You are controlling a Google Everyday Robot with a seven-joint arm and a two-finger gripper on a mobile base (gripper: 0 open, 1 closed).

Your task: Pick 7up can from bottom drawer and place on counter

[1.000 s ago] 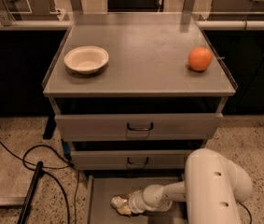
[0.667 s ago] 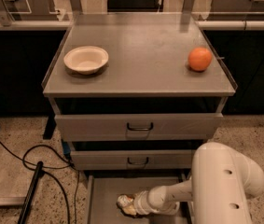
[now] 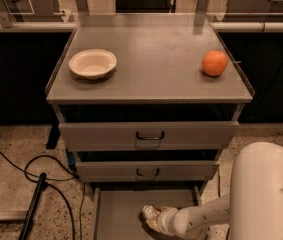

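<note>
Camera view, nearest first: the arm reaches left from the white robot body into the open drawer. The gripper is low over the drawer's grey floor, about mid-width. The can shows as a pale lump at the gripper's tip, inside the drawer and not yet clear of it.

Over the last 1 second the gripper has drawn back to the right, from nearer the drawer's left side toward its middle. It also sits slightly higher in the frame, and the can has come along at the tip the whole way. Since the pull was away from the can's side, I judge the gripper is closed on the can rather than nudging it, though the hold itself is mostly hidden. That would mean the grasp is done and the lift out has begun.

Behind, the 2 upper drawers are closed as before. Farther back, the surface carries a bowl at left and an orange at right. Both are unmoved, with bare metal between them where the can could go
</note>
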